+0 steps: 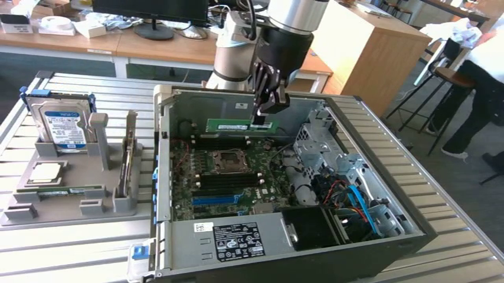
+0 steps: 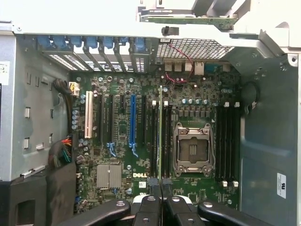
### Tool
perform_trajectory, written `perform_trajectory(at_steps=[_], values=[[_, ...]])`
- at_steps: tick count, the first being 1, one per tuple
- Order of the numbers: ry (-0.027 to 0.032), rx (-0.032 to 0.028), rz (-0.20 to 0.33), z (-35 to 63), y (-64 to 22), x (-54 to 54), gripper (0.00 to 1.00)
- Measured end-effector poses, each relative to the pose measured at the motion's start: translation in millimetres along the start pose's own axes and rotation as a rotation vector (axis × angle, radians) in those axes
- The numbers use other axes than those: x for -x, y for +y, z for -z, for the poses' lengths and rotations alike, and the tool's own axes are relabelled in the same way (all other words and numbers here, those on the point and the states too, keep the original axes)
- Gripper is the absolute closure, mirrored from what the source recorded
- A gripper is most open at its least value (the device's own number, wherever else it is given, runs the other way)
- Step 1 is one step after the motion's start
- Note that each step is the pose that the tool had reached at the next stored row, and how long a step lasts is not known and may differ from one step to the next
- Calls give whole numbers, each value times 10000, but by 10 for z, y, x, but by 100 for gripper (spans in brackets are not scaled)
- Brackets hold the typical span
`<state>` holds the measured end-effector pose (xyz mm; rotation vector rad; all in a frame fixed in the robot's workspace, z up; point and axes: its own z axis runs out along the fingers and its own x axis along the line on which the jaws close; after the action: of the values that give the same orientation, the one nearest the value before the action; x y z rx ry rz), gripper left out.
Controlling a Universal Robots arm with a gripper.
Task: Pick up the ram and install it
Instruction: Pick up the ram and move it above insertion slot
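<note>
The ram (image 1: 236, 125) is a long green stick hanging level above the open computer case (image 1: 409, 224), near its far wall. My gripper (image 1: 264, 115) is shut on the end of the ram at the exterior view's right. In the wrist view the ram (image 2: 161, 136) appears edge-on as a thin line running out from between my fingertips (image 2: 153, 188). It lies over the black memory slots (image 2: 154, 136) beside the empty processor socket (image 2: 193, 150), and it is still above the board, not seated.
A grey holder tray (image 1: 55, 206) on the exterior view's left carries a blue-labelled hard drive (image 1: 65, 127) and a silver processor chip (image 1: 46, 172). The case's walls, drive cage (image 1: 323, 144) and cables (image 1: 354, 197) surround the board. A person (image 1: 482, 88) stands at the far right.
</note>
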<state>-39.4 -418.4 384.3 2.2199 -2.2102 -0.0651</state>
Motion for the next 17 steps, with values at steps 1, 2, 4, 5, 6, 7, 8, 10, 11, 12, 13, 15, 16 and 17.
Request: perform_trajectory(at_steps=[1, 2, 4, 5, 6, 7, 8, 10, 11, 12, 13, 15, 16, 17], values=[[1, 1, 0, -10, 0, 0, 89], [2, 0, 0, -21, -1, -1, 89], [2, 1, 0, -41, -1, -1, 89], [2, 1, 0, -52, -2, -2, 89], [2, 1, 0, -62, -2, -2, 89], [2, 1, 0, -72, -3, -2, 89], [1, 0, 0, -82, -3, -2, 89], [1, 1, 0, -102, -4, -2, 89], [2, 1, -1, -110, -4, -3, 89], [1, 0, 0, -119, -4, -3, 89], [1, 0, 0, -127, -5, -3, 89], [1, 0, 0, -142, -5, -3, 89], [0, 0, 0, -150, -5, -4, 89], [1, 0, 0, -157, -6, -4, 89]])
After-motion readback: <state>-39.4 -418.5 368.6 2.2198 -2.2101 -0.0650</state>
